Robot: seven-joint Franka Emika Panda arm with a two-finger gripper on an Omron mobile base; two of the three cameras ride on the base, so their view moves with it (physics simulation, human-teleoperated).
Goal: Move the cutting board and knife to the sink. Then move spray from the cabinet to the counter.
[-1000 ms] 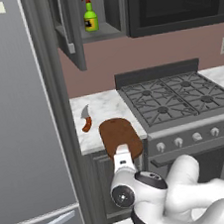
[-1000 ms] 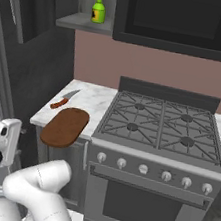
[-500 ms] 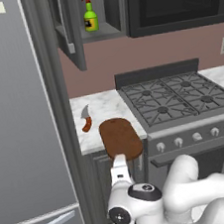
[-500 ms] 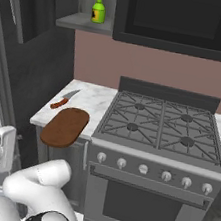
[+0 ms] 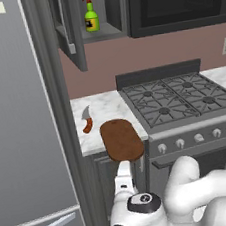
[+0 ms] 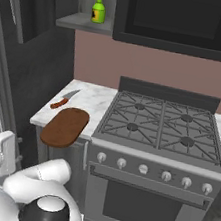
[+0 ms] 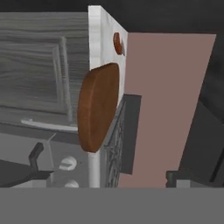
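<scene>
White arm links crowd the foreground as the gripper (image 5: 124, 176) hangs low before the base cabinets, below the counter's (image 5: 104, 106) front edge, its jaws spread wide and holding nothing. In the hand view the two dark fingertips (image 7: 36, 154) stand far apart, though that picture is rolled sideways and shows little of them, so their exact line on the target is hard to judge. Just above and beyond the gripper lies the board (image 5: 121, 139), a dark reddish-brown oval flat on the marble with its near end jutting past the counter edge beside the stove (image 5: 183, 98). It looks stiff, solid and fairly heavy for its thickness, unlikely to bend or break, with a smooth face that could slide on the stone. The overhanging end seems the natural place to take hold: jaws above and below the slab, pinching across its thin dimension, set well in from the rim so the long body does not droop or twist out. Behind the board, apart from it and nearer the wall, rests the knife (image 5: 87, 120), grey blade pointing back, orange-red handle toward the front; it appears light and slim, and the handle would be the surer grip. Farthest off, the spray (image 5: 91, 17) stands upright on the shelf of the open cabinet (image 5: 71, 32), a small green bottle likely light and easy to topple, best taken round its body.
</scene>
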